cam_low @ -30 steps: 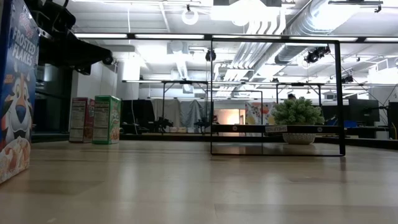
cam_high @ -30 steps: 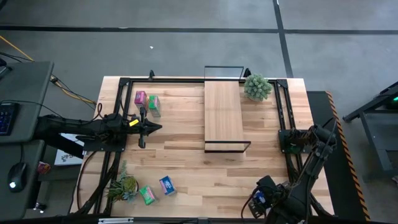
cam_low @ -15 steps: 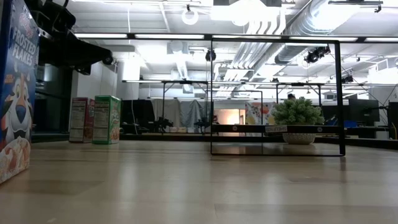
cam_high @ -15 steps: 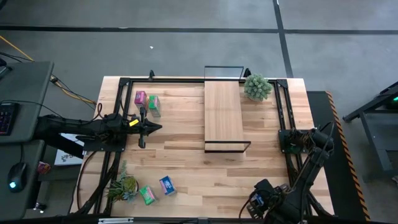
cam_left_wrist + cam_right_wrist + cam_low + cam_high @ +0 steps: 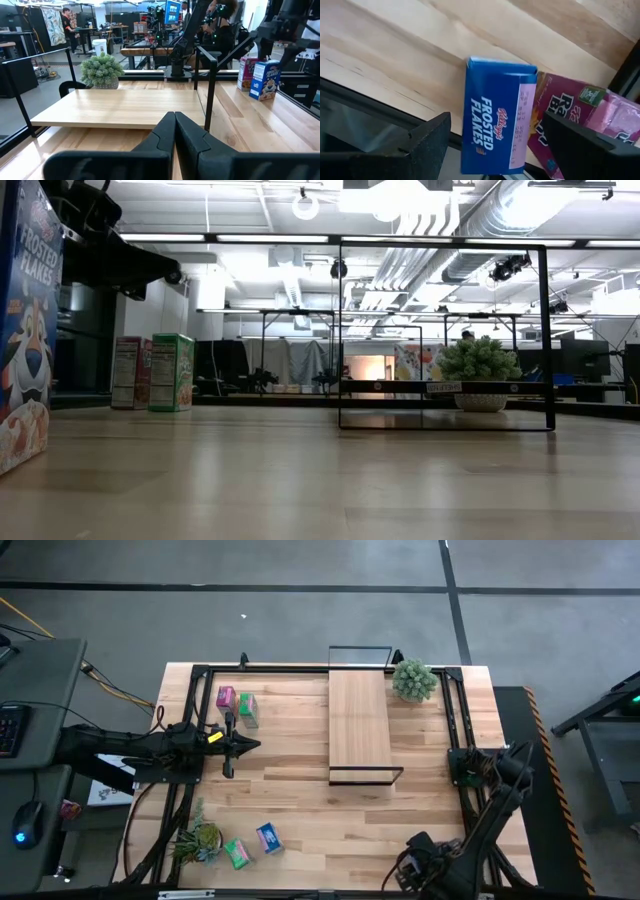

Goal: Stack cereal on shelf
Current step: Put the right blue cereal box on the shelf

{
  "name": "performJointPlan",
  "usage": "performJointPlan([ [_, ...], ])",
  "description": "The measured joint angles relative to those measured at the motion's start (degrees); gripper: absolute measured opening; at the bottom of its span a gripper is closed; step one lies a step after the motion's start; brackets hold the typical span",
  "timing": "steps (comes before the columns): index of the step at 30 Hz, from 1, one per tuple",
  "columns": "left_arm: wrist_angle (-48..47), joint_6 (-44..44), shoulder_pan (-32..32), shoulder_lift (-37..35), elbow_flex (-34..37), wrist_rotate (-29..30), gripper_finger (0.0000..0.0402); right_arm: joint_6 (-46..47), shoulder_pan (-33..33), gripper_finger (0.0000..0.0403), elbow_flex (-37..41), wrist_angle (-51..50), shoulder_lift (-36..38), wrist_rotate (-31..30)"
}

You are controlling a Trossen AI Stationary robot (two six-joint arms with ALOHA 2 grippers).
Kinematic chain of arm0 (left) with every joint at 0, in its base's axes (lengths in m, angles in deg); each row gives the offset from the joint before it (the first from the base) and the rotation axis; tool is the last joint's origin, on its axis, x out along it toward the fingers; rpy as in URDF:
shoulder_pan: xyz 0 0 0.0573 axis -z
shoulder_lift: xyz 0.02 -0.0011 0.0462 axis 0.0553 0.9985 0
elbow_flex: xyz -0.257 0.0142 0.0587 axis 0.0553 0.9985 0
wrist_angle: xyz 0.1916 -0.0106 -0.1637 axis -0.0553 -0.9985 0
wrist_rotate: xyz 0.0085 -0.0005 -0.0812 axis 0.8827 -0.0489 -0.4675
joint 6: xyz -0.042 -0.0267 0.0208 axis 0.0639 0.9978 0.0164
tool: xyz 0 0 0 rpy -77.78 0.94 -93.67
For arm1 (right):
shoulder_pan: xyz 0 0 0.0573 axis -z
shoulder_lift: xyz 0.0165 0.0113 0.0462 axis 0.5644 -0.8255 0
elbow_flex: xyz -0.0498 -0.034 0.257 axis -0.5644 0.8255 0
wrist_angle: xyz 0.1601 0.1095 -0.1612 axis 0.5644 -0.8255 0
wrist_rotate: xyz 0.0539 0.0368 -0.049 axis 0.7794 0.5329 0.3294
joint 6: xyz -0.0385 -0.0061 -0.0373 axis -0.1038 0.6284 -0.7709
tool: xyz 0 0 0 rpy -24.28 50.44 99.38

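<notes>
R gripper (image 5: 490, 145) hangs at the near R corner of the butcher-block wooden bench (image 5: 300, 790), jaws spread wide, nothing held. Directly under it: a blue cardboard Frosted Flakes box (image 5: 497, 117) standing upright, touching a pink/magenta cardboard box (image 5: 580, 120) beside it. Step in hand looks like the pick of the blue box. To do it well: centre the jaws across the box's narrow width, drop straight, keep the far finger from snagging the pink one, close w/o crushing the card.

L gripper (image 5: 240, 746) sits pinched shut, empty, over the bench's L side, waiting.

Farther off, the long light-wood plank shelf w/ black wire frame (image 5: 359, 720) carries no boxes yet.
</notes>
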Motion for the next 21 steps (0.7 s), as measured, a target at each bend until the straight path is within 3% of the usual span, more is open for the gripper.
performJointPlan([
  [21,0.01,0.00,-0.02,-0.01,0.00,0.00,0.0001,1.09,0.79,0.0307,0.00,0.42,-2.38,-1.23],
])
